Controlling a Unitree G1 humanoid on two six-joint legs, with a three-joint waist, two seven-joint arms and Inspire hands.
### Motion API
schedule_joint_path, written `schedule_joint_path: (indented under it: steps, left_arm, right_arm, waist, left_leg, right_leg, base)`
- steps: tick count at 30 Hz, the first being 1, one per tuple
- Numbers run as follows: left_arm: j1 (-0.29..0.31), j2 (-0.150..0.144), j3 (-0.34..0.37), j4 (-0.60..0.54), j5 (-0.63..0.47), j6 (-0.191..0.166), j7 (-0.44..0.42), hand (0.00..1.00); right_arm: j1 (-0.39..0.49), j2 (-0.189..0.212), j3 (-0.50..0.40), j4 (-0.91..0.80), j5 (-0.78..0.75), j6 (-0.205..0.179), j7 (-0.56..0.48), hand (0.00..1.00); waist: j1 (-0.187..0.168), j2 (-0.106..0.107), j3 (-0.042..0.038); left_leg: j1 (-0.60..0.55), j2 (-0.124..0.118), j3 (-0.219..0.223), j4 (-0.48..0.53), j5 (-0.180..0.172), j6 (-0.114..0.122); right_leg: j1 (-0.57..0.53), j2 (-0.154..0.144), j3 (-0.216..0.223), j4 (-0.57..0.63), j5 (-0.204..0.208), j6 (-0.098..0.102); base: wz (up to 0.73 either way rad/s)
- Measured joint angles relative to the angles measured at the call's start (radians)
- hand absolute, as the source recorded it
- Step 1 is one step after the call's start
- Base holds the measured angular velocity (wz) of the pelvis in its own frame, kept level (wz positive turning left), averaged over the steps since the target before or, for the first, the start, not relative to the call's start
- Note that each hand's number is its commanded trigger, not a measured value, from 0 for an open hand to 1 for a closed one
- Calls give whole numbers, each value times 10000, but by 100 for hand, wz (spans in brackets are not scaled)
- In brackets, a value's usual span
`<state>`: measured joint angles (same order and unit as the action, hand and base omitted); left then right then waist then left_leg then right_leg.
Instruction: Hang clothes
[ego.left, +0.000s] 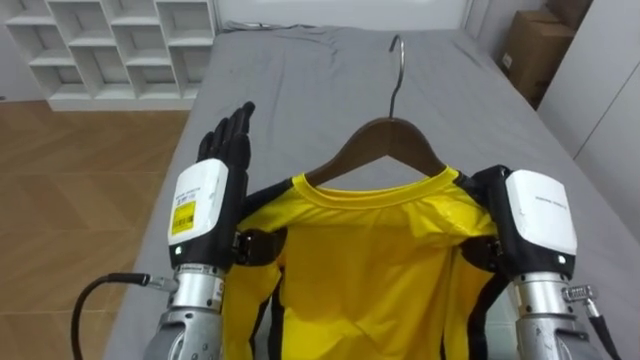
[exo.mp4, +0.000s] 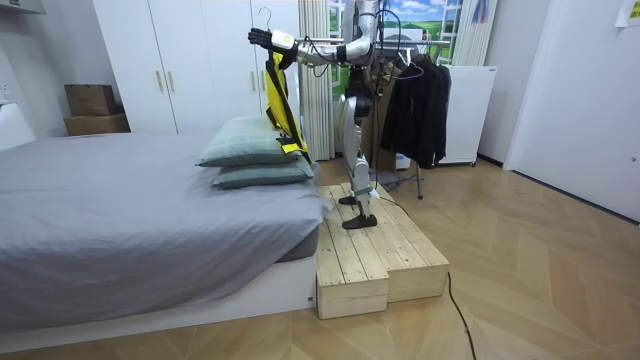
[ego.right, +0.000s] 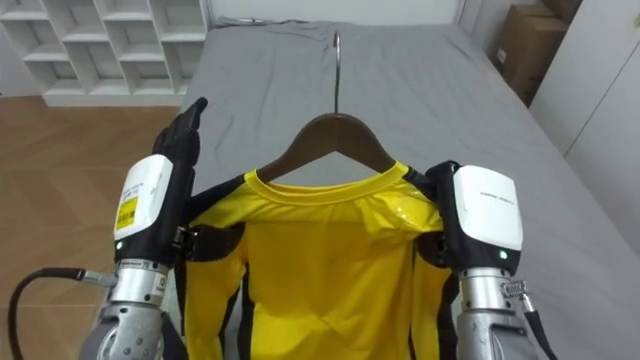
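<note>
A yellow shirt (ego.left: 370, 260) with black trim hangs on a wooden hanger (ego.left: 392, 135) whose metal hook (ego.left: 397, 60) points away from me. I hold it up in front of me over the grey bed (ego.left: 300, 90). My left hand (ego.left: 222, 160) is at the shirt's left shoulder, open, with straight fingers pointing forward. My right hand (ego.left: 535, 215) is at the shirt's right shoulder, and its dark fingers curl onto the cloth there. In the room view I stand on a wooden platform (exo.mp4: 370, 255) with both arms raised, and the shirt (exo.mp4: 277, 100) hangs above the pillows (exo.mp4: 255, 155).
A rack of dark clothes (exo.mp4: 420, 100) stands right behind me. White wardrobes (exo.mp4: 180, 60) line the wall. A white cube shelf (ego.left: 120, 45) stands to the left of the bed and a cardboard box (ego.left: 535, 50) to its right.
</note>
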<state>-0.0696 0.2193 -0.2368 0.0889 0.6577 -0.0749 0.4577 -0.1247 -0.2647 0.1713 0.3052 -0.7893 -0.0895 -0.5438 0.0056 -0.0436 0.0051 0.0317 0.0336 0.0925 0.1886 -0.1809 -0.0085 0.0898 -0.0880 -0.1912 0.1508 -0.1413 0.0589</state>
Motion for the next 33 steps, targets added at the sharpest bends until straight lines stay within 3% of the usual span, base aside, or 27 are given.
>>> schedule_joint_path:
  steps: [6, 11, 21, 23, 33]
  left_arm:
    - [293, 27, 93, 23, -6, 0, -66, 0]
    - [850, 82, 538, 15, 0, -115, -354, 0]
    - [889, 130, 790, 16, -772, -394, -581, 0]
    - [889, 159, 789, 14, -847, -417, -685, 0]
    - [906, 320, 778, 10, -1456, -622, -1051, 0]
  right_arm:
    - [39, -1, -76, 38, -9, -66, -2, 100]
    - [282, -21, -873, 90, -6, -324, -306, 100]
    - [282, -142, -1203, 685, -25, -550, -686, 100]
    - [282, -181, -1203, 683, -3, -648, -735, 100]
    - [335, -224, -1239, 682, 86, -743, -770, 100]
  waist:
    - [-16, -28, 4]
    - [10, -41, 3]
    - [-93, 23, 2]
    - [-182, 93, -40]
    - [-418, 167, -61]
  left_leg:
    - [104, 0, -9, -11, 0, 0]
    - [161, -4, 5, -52, 0, 0]
    - [112, -4, 71, -6, -1, 0]
    - [-7, -5, 88, 12, 0, 0]
    - [0, -86, 348, 5, 2, 5]
  right_leg:
    - [103, 0, 18, -1, -1, 1]
    - [140, 3, 123, -6, -19, 29]
    - [83, 0, 132, 5, -18, 29]
    - [-52, -10, 141, 41, -17, 28]
    - [-248, -138, 257, 211, -19, 30]
  base:
    - [0]
    - [0]
    - [-1]
    - [0]
    - [-7]
